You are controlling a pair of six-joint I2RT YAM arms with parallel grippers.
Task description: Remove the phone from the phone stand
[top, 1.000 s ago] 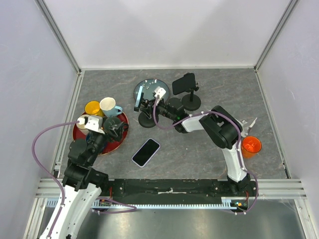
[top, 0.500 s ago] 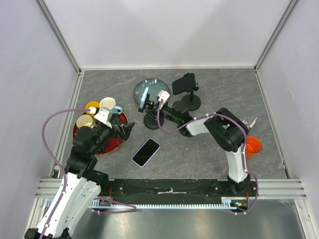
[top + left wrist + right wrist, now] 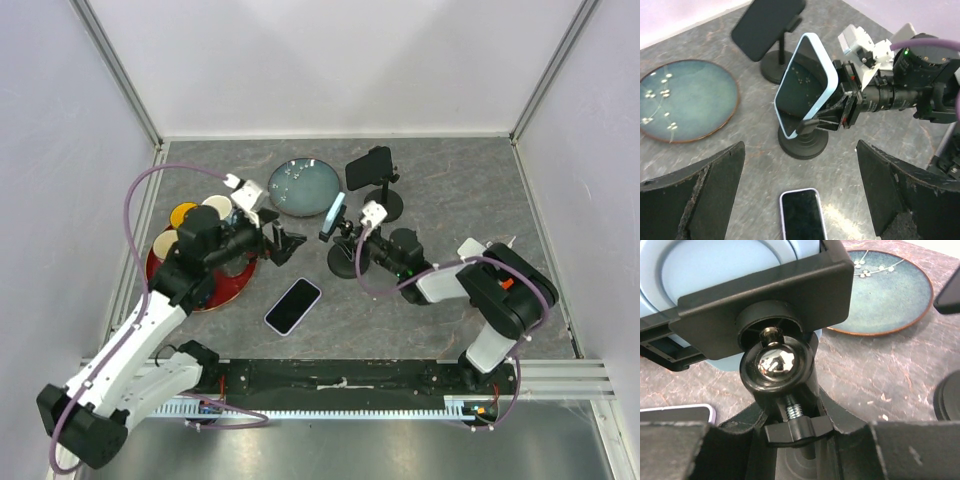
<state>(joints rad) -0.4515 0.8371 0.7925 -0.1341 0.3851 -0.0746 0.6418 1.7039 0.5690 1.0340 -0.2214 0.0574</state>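
The phone point(image 3: 333, 214), in a light blue case, sits tilted in the cradle of a black phone stand point(image 3: 344, 264) at mid-table. My right gripper point(image 3: 357, 255) is shut on the stand's post from the right. In the right wrist view my right gripper point(image 3: 800, 440) grips just below the ball joint point(image 3: 776, 362), with the blue case point(image 3: 715, 265) above the cradle. My left gripper point(image 3: 288, 245) hangs open left of the stand, holding nothing. Its wrist view faces the phone point(image 3: 807, 82) and the stand's base point(image 3: 803, 142), my left gripper point(image 3: 800, 167) apart from both.
A second phone point(image 3: 292, 305) in a lilac case lies flat near the stand. A second stand point(image 3: 383, 204) holding a dark phone point(image 3: 369, 167) is behind. A blue plate point(image 3: 303, 187) lies at the back, and a red tray point(image 3: 222, 291) with cups sits left.
My right gripper closed on the stand's post and dragged stand and phone right and nearer, off the plate's edge. My left arm swung from the tray toward the stand and opened wider.
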